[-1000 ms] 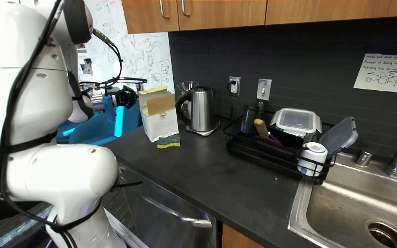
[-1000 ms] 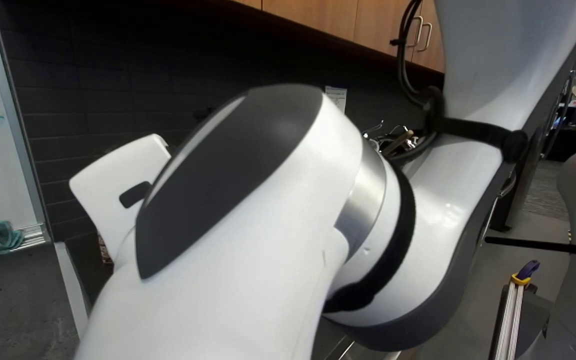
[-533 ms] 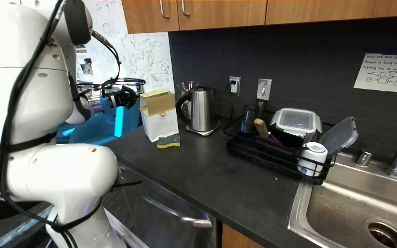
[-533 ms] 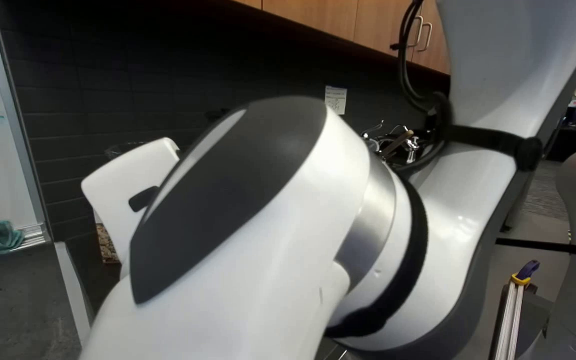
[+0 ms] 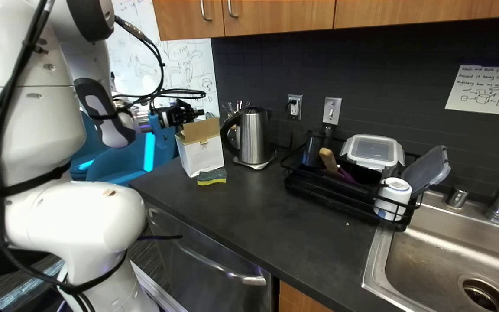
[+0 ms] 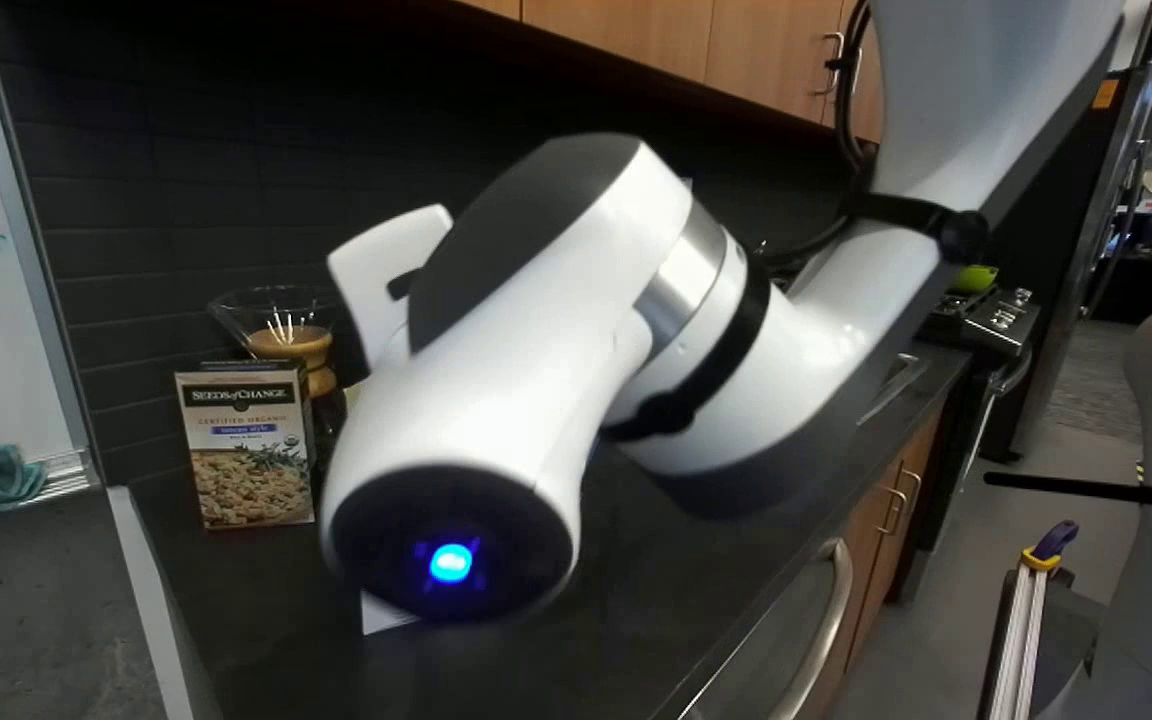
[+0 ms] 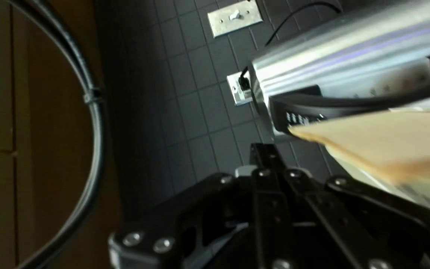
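Gripper (image 7: 267, 151) closed | near white box (image 5: 202, 156) (flap (image 5: 202, 130) raised) | kettle (image 5: 254, 138) beside box

We see a black claw (image 7: 268, 148), a white carton (image 5: 201, 156) with a tan flap (image 5: 201, 130), and a silver electric kettle (image 5: 254, 138) with a black handle (image 5: 225, 130). The sponge (image 5: 212, 177) shows dark green over yellow; the bench (image 5: 267, 216) is charcoal. We find dark grey tiles (image 7: 200, 108) in a grid, orange-brown wood-grained cabinets (image 5: 280, 17), a white arm (image 5: 72, 208) banded with black straps (image 5: 34, 185), and a bright blue light (image 6: 451, 562).
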`<state>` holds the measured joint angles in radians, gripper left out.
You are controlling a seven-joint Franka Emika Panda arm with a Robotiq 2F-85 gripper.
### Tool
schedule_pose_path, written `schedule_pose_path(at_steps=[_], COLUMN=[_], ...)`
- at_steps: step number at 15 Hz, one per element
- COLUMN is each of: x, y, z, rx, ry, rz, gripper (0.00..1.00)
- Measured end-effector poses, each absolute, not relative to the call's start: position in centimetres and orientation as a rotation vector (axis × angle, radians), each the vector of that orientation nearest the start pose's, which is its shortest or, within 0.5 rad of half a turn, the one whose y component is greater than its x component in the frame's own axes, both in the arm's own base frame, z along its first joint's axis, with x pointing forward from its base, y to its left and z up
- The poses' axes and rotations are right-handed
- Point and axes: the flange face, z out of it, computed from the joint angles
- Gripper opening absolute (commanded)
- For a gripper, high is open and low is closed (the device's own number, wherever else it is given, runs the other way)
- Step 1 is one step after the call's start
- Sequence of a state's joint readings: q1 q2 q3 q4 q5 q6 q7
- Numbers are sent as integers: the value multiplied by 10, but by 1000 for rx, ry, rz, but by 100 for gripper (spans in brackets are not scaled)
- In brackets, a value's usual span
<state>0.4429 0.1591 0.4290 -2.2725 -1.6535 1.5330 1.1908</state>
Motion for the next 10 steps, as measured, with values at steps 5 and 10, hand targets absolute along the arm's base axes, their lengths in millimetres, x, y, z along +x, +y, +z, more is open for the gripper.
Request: schedule_pose_path(at_steps=[5, 10], x=[474, 472], y=[197, 155], z=[378, 388], rx=[1616, 1892], ry=[371, 436], rz=[959, 980], gripper=[57, 92])
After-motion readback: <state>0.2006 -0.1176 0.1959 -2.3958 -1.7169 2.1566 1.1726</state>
